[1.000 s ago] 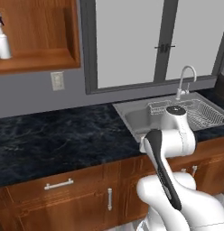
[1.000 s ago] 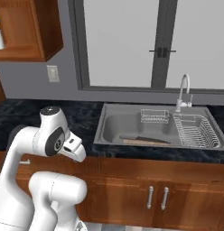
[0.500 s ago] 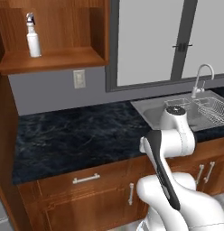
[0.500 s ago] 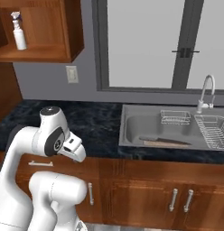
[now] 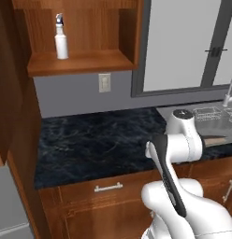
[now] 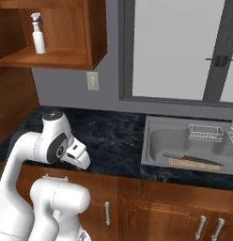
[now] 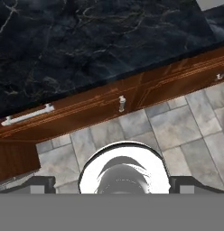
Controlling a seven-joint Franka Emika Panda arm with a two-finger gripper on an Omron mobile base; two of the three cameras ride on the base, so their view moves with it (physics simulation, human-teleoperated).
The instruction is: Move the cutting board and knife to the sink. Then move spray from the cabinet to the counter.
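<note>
The cutting board (image 6: 192, 163) and knife (image 6: 184, 157) lie in the sink (image 6: 156, 141). Left of the sink, the spray (image 6: 38, 34) stands upright on the cabinet (image 6: 48, 56) shelf above the counter (image 6: 113, 136). The gripper (image 7: 112, 182) has its fingers wide apart, holding nothing.

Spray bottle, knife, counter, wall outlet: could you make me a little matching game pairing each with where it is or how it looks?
Things:
1. spray bottle
2. knife
3. counter
4. wall outlet

Descriptions:
A. black with pale veins
B. on the grey wall below the cabinet
C. upright on the open cabinet shelf
D. lying on the cutting board in the sink

Pairs: 1-C, 2-D, 3-A, 4-B
</note>
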